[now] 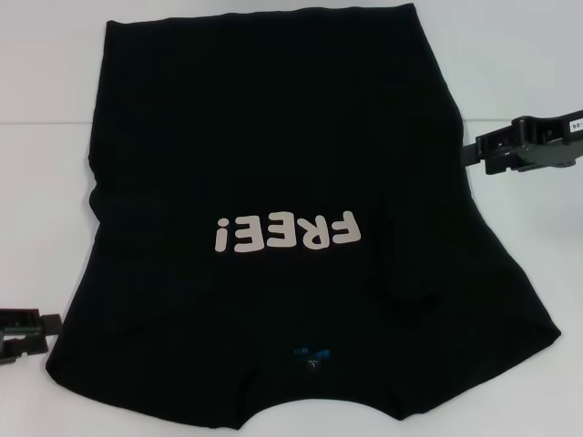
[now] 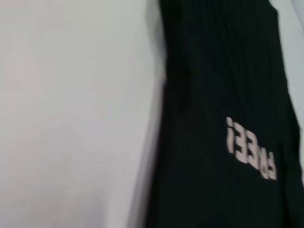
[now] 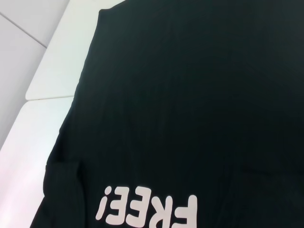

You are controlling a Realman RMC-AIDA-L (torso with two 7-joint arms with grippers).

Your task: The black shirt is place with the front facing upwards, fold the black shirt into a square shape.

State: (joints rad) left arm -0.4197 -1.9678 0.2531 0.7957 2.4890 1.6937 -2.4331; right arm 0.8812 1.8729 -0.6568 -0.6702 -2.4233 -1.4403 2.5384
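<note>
Black shirt (image 1: 273,164) flat on white table (image 1: 46,82)

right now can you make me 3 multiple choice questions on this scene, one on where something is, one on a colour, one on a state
1. Where does the right gripper sit?
A. beside the black shirt's right edge
B. on the lettering
C. at the neck label

2. What colour is the lettering?
A. yellow
B. pale pinkish-white
C. green

3. How does the shirt lie?
A. folded into a square
B. rolled up
C. spread flat, front up

Answers:
1 A, the head view shows it beside that edge.
2 B, the letters read pale against black.
3 C, the whole front shows, with no square fold yet.

The left gripper sits near the shirt's left sleeve.
</note>
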